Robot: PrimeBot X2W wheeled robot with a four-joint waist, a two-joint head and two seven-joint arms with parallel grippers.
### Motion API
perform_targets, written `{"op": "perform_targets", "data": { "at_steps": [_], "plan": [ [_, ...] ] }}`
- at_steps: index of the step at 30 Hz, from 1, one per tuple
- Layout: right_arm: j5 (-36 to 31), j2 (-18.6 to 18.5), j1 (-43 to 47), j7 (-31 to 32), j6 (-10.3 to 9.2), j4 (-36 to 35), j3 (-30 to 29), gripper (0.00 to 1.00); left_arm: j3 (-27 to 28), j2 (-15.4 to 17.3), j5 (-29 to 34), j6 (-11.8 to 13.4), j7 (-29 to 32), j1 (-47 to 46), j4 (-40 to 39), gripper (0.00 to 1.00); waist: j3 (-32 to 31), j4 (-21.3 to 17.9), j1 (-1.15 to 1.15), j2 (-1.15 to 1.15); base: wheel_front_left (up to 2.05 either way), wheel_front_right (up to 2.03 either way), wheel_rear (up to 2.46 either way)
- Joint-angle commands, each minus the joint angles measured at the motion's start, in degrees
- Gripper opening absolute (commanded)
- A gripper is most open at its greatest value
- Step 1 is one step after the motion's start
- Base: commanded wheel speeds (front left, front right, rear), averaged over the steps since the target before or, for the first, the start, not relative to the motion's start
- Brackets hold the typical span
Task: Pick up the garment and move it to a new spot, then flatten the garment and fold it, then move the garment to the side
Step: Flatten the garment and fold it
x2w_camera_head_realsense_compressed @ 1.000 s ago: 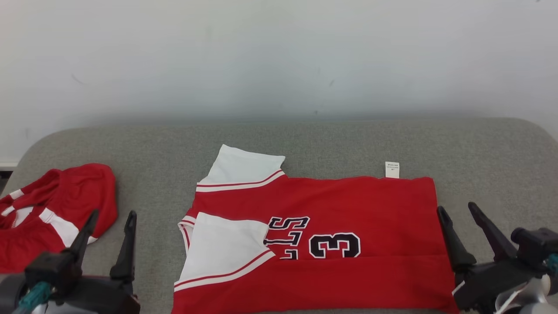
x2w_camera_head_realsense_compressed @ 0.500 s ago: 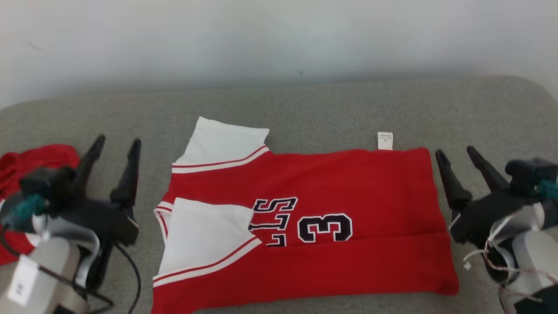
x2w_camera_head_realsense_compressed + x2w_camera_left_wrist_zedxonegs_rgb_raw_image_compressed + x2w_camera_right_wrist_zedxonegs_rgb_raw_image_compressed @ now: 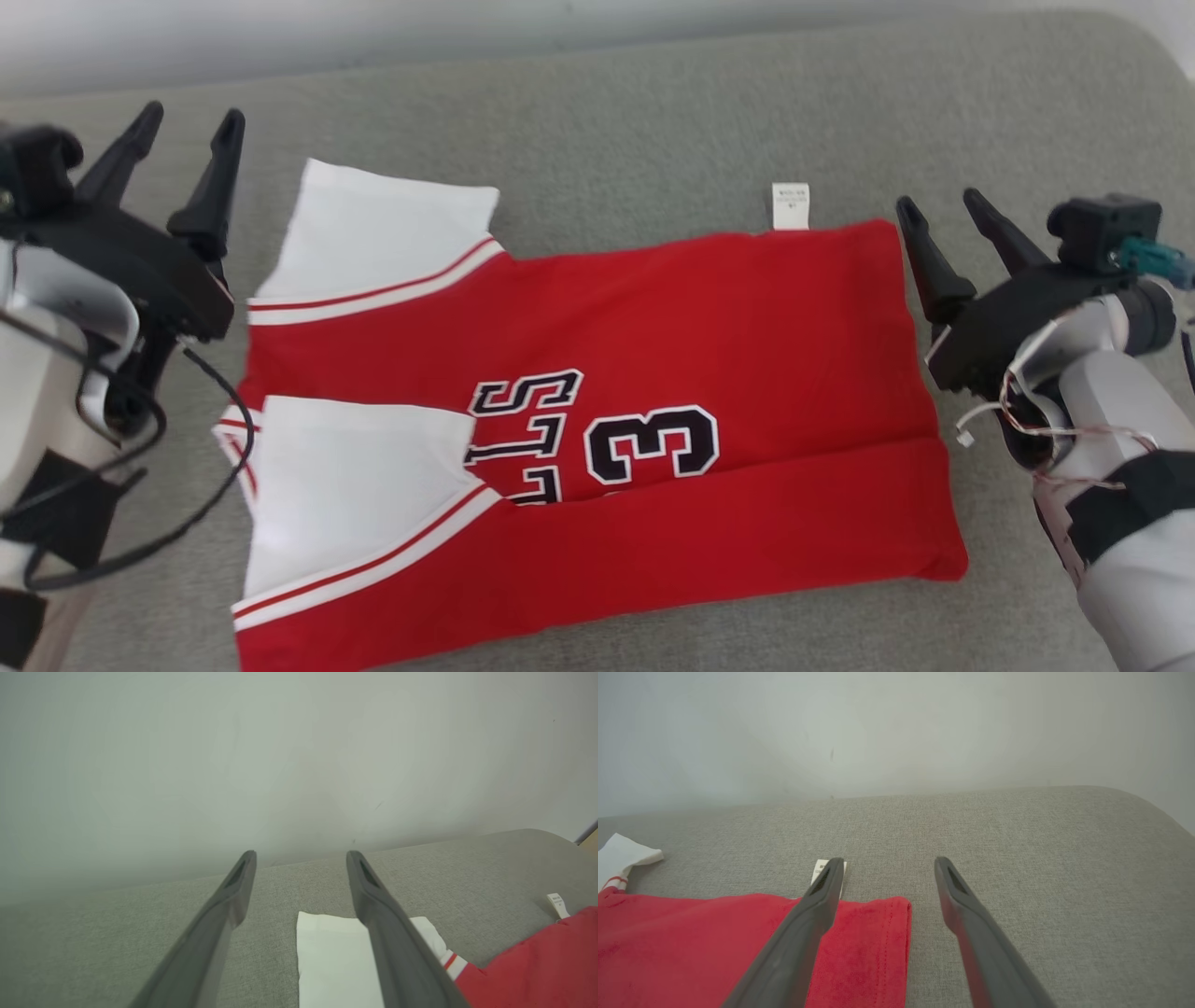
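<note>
Flanking the red-and-white garment [image 3: 709, 327] lying flat on your grey surface [image 3: 653, 103], your left gripper [image 3: 190, 112] beside its far-left sleeve [image 3: 373, 233] and right gripper [image 3: 937, 198] beside its far-right corner both gape wide, empty.

On your grey cloth-covered table [image 3: 653, 103] you have the red garment [image 3: 747, 327] lying flat, near white sleeve [image 3: 373, 224] folded in, near edge turned over, label [image 3: 790, 205] at the far edge.

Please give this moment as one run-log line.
red jersey: flat on grey cushion | left gripper: open, empty, beside sleeve | right gripper: open, empty, beside hem
</note>
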Motion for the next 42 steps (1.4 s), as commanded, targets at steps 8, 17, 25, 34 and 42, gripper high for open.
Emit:
{"op": "perform_targets", "data": {
  "at_steps": [8, 17, 25, 34, 42],
  "plan": [
    [4.8, 0.7, -7.2, -0.7, -0.03, 5.6, 6.6, 1.00, -6.7, 2.7, -7.3, -0.3, 4.6, -6.3, 3.6, 1.00, 5.9, -5.4, -0.02, -0.01, 0.00, 0.00, 0.00],
    [9.4, 2.0, -12.6, -0.3, -0.03, 7.7, 13.3, 1.00, -11.5, 6.7, -12.2, -0.3, 7.5, -10.8, 8.8, 1.00, 9.2, -9.1, -0.02, -0.01, 0.00, 0.00, 0.00],
    [13.6, 1.9, -15.2, -2.4, -0.03, 7.9, 17.9, 1.00, -14.6, 8.7, -14.5, -0.3, 9.4, -12.7, 13.7, 1.00, 11.2, -11.3, -0.02, -0.01, 0.00, 0.00, 0.00],
    [17.0, 0.7, -16.5, -4.6, -0.03, 9.8, 22.0, 1.00, -17.2, 7.1, -18.8, -0.4, 12.7, -12.2, 16.8, 0.00, 10.1, -11.1, -0.02, -0.01, 0.00, 0.00, 0.00],
    [19.9, 0.7, -16.8, -3.9, -0.03, 11.3, 24.8, 1.00, -18.8, 8.1, -21.2, -0.3, 10.4, -13.4, 14.6, 0.00, 7.8, -10.0, -0.02, -0.01, 0.00, 0.00, 0.00]
  ]
}}
